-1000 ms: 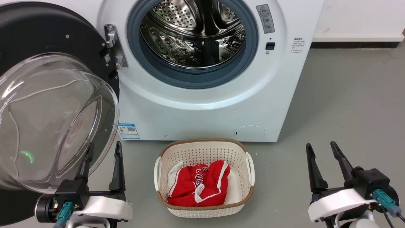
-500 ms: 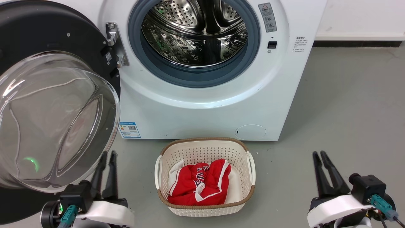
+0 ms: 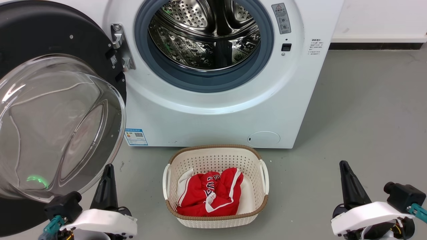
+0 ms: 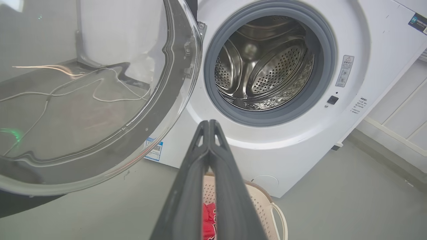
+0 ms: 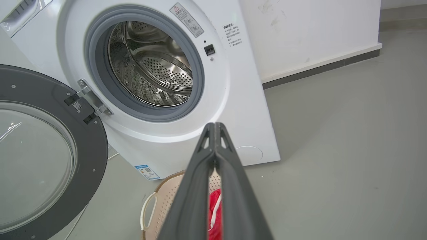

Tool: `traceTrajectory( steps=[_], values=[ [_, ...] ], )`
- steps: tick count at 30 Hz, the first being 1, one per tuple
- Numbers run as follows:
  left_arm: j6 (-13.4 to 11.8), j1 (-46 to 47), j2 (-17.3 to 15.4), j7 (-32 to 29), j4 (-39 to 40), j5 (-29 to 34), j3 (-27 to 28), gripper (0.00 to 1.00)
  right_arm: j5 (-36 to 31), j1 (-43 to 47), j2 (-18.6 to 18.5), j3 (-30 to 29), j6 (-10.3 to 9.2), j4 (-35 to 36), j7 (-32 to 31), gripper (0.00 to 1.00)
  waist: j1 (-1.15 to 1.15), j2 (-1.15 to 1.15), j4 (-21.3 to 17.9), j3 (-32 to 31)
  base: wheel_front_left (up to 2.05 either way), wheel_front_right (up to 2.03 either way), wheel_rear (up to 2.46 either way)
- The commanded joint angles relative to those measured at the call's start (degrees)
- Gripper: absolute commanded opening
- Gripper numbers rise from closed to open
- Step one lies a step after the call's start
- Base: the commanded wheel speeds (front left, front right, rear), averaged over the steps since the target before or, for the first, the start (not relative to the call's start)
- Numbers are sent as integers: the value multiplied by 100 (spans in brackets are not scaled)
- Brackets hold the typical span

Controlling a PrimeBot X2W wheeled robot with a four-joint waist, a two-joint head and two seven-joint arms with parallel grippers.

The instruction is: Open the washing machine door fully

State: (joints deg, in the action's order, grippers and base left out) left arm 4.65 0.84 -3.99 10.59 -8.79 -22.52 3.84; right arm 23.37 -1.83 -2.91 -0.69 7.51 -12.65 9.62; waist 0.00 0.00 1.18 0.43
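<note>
On my head camera I see a cream perforated laundry basket (image 3: 215,154) with a tan rim, standing on the grey floor (image 3: 367,116) about centre frame. Inside it a red garment (image 3: 208,193) with white trim lies crumpled against a white cloth (image 3: 183,181) that shows at its left side. Farther back on the right, a white wall (image 3: 380,16) meets the floor along a dark skirting strip (image 3: 373,47).

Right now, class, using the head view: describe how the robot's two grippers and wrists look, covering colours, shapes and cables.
The left gripper and right gripper each have long, dark, tapering fingers mounted on a white wrist shell, with a black block beside it and a teal cable connector plugged in.
</note>
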Motion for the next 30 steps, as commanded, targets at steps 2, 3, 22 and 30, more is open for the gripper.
traceTrajectory(
  steps=[2, 3, 22, 30],
  values=[
    [46, 174, -11, -67, 55, -346, 14, 0, 349, -152, 1, -39, -1, 74, -68, 0, 0, 0, -2, -1, 0, 0, 0],
    [50, 178, -10, -90, 49, -447, 16, 0, 447, -156, 1, -47, 0, 72, -92, 0, 0, 0, -4, -1, 0, 0, 0],
    [114, 286, 20, -505, -88, -2156, 77, 0, 2132, -249, 2, -189, -1, 23, -489, 0, 0, 0, -24, -5, 0, 0, 0],
    [141, 322, 31, -661, -143, -2774, 104, 0, 2746, -280, 2, -240, -1, 5, -633, 0, 0, 0, -33, -7, 0, 0, 0]
  ],
)
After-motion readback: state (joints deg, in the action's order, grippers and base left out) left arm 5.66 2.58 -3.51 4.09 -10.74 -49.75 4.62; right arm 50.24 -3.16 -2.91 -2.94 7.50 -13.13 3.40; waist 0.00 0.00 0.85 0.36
